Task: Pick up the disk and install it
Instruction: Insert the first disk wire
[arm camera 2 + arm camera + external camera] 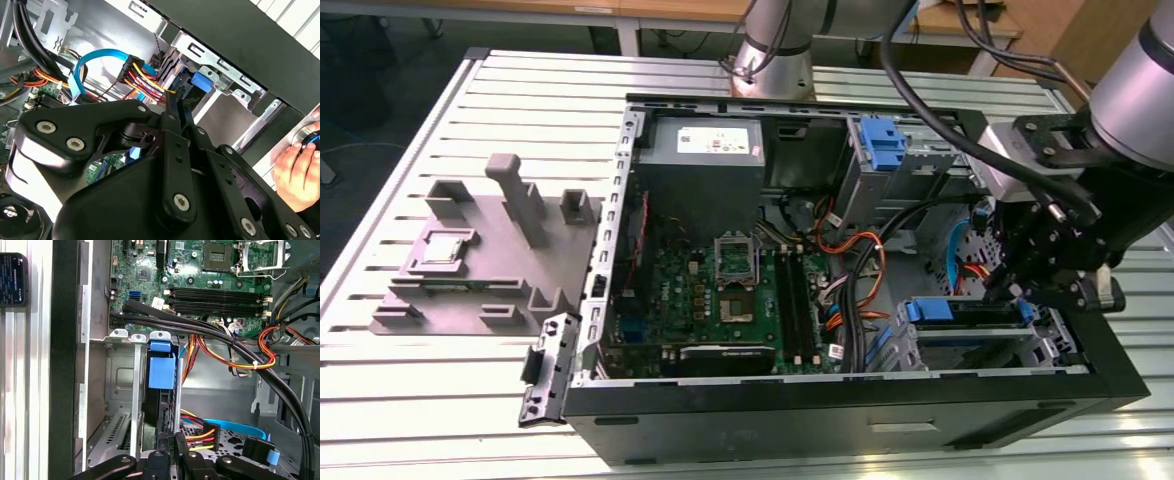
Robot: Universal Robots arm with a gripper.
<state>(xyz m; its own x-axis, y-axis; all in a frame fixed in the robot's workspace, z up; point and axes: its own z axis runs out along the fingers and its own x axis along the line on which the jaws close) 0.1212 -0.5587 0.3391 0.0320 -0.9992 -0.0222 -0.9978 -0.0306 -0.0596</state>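
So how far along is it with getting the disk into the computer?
Pickup looks done: the disk stands on edge inside the drive bay of the open case. In hand: the gripper appears closed on the disk's near edge in the first wrist view. Left: final seating and release; I cannot tell whether it is fully home.

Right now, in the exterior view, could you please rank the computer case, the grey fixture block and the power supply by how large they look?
1. Computer case, clearly largest.
2. Grey fixture block.
3. Power supply; partly sunk inside the case, so its margin below the fixture is unsure.
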